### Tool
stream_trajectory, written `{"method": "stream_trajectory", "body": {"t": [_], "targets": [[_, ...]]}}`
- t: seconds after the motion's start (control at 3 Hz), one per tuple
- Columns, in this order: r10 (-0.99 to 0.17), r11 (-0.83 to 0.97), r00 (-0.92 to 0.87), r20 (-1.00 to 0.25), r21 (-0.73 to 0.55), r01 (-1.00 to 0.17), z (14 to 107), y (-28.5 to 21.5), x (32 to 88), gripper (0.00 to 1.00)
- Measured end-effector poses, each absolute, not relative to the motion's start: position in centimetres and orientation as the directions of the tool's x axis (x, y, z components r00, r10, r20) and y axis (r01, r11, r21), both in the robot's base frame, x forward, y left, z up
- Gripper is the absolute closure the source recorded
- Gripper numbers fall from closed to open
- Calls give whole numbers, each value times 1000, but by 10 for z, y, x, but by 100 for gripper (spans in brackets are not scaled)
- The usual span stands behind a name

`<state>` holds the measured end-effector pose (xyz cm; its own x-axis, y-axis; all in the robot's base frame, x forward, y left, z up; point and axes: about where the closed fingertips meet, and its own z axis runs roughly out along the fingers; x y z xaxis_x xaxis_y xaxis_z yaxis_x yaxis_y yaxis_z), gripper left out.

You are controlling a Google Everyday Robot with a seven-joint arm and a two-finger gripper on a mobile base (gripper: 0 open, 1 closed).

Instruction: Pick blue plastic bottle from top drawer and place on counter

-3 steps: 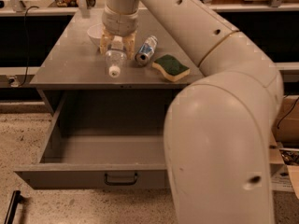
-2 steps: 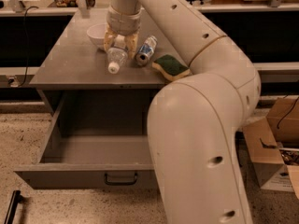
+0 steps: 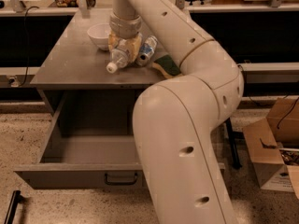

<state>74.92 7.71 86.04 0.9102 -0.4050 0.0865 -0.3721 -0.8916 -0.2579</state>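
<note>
The blue plastic bottle is a small clear bottle with a white cap, lying tilted with the cap toward the front left, low over the counter. My gripper reaches down from above and its yellowish fingers are starting to open around the bottle's body. I cannot tell whether the bottle rests on the counter. The top drawer is pulled open below, with nothing visible inside; its dark handle is on the front panel. My arm hides the drawer's right part.
A white bowl stands behind-left of the gripper. A blue-and-silver can lies just right of the bottle, and a green-and-yellow sponge lies further right. A cardboard box is on the floor at right.
The gripper with the bottle has stayed nearly in place over the counter. My arm's elbow has swung, so the large link now covers more of the drawer.
</note>
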Motion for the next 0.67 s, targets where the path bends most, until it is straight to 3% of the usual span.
{"method": "stream_trajectory", "body": {"t": [0.67], "targets": [[-413,-883,905,102,-289,-370,856,86,760,41]]}}
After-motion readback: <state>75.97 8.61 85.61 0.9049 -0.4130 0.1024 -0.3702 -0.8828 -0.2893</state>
